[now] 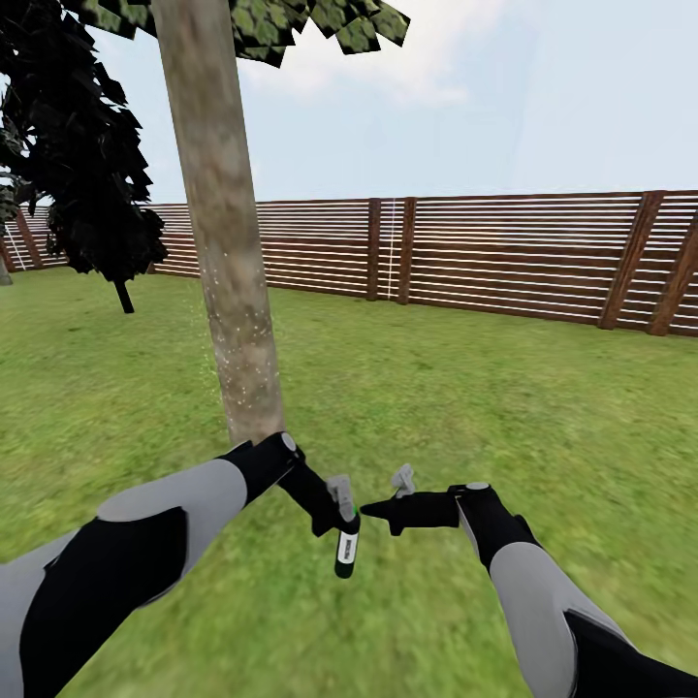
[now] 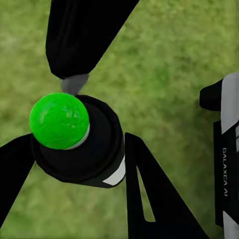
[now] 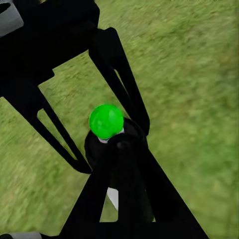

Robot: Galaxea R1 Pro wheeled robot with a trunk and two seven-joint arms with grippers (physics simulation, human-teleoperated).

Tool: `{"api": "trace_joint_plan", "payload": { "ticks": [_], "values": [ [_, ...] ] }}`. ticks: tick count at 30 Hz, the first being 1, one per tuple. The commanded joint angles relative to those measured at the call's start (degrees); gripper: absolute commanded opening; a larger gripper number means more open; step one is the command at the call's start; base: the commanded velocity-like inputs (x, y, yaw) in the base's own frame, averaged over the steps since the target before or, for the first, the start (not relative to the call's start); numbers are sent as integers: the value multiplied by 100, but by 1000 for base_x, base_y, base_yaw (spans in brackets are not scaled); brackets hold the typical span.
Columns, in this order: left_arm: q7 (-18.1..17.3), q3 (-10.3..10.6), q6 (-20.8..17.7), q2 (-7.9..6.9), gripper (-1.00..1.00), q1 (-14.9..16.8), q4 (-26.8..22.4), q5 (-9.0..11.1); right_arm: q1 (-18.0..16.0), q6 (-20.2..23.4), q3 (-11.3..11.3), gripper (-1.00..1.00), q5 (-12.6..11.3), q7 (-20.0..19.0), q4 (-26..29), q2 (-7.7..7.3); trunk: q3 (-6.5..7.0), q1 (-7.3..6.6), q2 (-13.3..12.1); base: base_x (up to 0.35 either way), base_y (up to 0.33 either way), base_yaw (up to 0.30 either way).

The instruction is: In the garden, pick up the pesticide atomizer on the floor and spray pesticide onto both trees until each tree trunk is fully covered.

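- The pesticide atomizer (image 1: 346,546) hangs just above the grass in front of me, right below the tree trunk (image 1: 225,242). It is a slim dark bottle with a white label and a green ball on top (image 2: 59,120).
- My left gripper (image 1: 341,504) is clenched on the bottle's neck. In the left wrist view my two dark fingers (image 2: 149,194) press the bottle from both sides.
- My right gripper (image 1: 383,509) points at the bottle from the other side. Its fingers (image 3: 122,89) look closed together just by the green top, but the view is crowded, so I cannot tell if they are touching it.
- The trunk has little pale specks low down. That may be spray, but it is hard to be sure.
- To do this step well, I think I should keep my left grip tight, lift the bottle, and aim the top at the bark.
- Then I should sweep slowly up and down so no bare patch is left.
- The lawn (image 1: 465,388) and the fence (image 1: 504,257) lie behind.
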State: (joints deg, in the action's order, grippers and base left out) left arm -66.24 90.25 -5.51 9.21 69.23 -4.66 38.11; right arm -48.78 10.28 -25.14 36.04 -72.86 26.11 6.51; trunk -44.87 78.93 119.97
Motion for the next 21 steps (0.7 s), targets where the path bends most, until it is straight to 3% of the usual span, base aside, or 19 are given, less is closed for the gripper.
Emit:
{"api": "trace_joint_plan", "payload": {
  "ticks": [1, 5, 12, 14, 16, 19, 20, 21],
  "values": [
    [11, -7, -1, 11, -100, 0, 0, -7, 0, 0, 0, -100, 0, 0, 4, 0, 0, 0, 0, 0, 0, 0],
    [423, -7, -192, 53, -100, 3, -7, -22, 0, 0, 0, -100, 0, 0, 4, 1, 0, 0, 0, 0, 0, 0],
    [459, -1, -246, 50, -100, 3, -2, -28, 0, 0, 0, -100, 0, -3, 6, 0, 0, 0, 0, 0, 0, 0],
    [462, 63, -248, -1, -100, 3, 42, -232, 0, 0, 0, -100, 0, -3, 6, 0, 0, 0, 0, 0, 0, 0],
    [463, 102, -249, -161, -100, 3, 214, -491, 0, 0, 0, -100, 0, -7, 3, 0, 0, 0, 0, 0, 0, 0],
    [467, 122, -245, -648, -100, 3, 318, -581, 0, -6, 0, -100, 0, -7, -1, -7, 0, 0, 0, 0, 0, 0],
    [521, 122, -229, -1025, -100, 3, 329, -588, 0, -14, 4, 100, 1, -2, -4, -11, 0, 0, 0, 0, 0, 0],
    [559, 120, -220, -1161, -100, 3, 330, -587, 0, -15, 6, 100, 1, 0, -6, -14, 0, 0, 0, 0, 0, 0]
  ]
}}
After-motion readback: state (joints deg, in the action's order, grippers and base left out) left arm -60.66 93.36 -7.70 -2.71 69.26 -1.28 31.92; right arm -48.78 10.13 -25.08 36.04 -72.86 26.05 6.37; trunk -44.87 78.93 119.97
